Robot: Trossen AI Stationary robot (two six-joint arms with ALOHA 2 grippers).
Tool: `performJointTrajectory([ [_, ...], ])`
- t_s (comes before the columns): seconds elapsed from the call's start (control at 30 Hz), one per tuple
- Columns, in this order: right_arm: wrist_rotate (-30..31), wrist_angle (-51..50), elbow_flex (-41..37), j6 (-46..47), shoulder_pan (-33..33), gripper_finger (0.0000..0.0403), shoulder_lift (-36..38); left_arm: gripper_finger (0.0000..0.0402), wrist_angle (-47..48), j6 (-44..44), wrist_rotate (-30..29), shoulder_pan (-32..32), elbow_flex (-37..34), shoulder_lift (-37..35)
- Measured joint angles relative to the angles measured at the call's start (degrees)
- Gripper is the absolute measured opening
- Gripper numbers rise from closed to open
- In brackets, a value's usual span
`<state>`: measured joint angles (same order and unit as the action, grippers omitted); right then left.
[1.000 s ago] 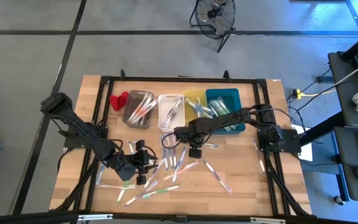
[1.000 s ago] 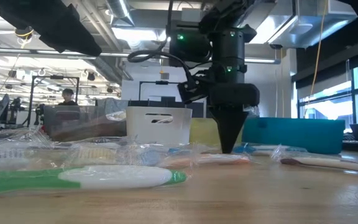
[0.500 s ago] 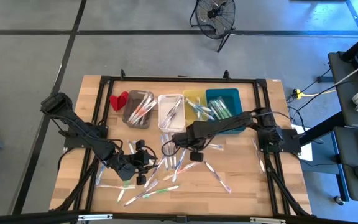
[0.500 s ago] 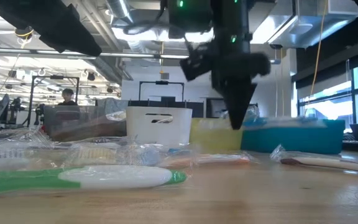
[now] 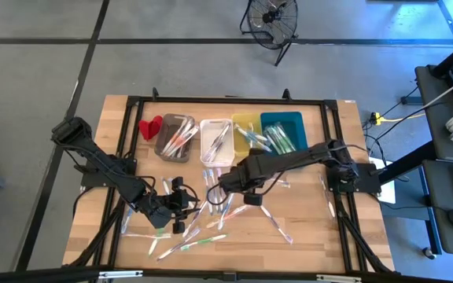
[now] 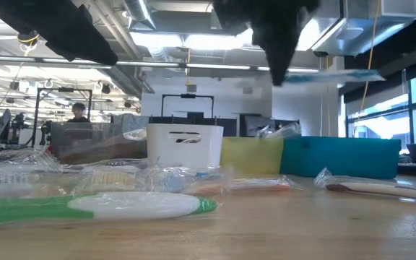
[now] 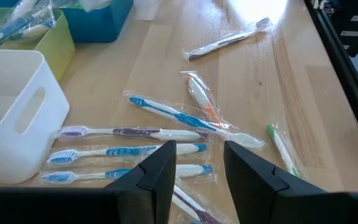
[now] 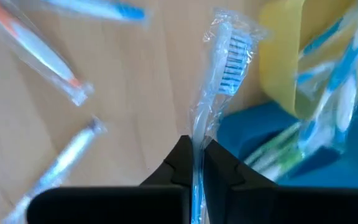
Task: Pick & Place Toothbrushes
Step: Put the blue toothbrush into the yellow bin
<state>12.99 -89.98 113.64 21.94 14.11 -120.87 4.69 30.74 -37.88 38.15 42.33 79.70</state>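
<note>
Several wrapped toothbrushes (image 5: 211,224) lie flat and scattered on the wooden table (image 5: 305,228); the left wrist view shows some of these toothbrushes (image 7: 166,113) up close. High above the table, in front of the bins, my right gripper (image 5: 252,192) is shut on one clear-wrapped toothbrush (image 8: 227,59) with blue bristles. My left gripper (image 7: 197,171) stands open over the near-left pile, with nothing between its fingers. More toothbrushes lie inside the bins. My right gripper pinches the wrapped toothbrush by its handle (image 8: 196,140), away from the bristle head, between its two fingers (image 8: 178,163). The fingers come from above, pointing down. The toothbrush (image 6: 338,74) is lifted clear of the table and sticks out about level to one side of the fingertips.
A row of bins stands at the far side: grey (image 5: 175,135), white (image 5: 217,140), yellow (image 5: 244,126) and teal (image 5: 283,130). A small red object (image 5: 150,126) lies left of the grey bin. A black frame (image 5: 132,101) runs around the table.
My right gripper has risen from the table surface to well above the bins' rims. It has carried the wrapped toothbrush up with it, now clear of the table. My left gripper has kept still.
</note>
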Motion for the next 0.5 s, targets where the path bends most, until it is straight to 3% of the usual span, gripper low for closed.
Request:
performJointTrajectory([
  [0.27,1.1,0.0,10.3,-2.9,-1.2,0.0012,0.7,0.0130,0.2,0.0,0.0,0.0,0.0,0.0],
  [0.5,1.2,0.0,17.0,-3.5,-7.3,0.0012,0.8,0.0130,0.2,0.0,0.0,0.0,0.0,0.0],
])
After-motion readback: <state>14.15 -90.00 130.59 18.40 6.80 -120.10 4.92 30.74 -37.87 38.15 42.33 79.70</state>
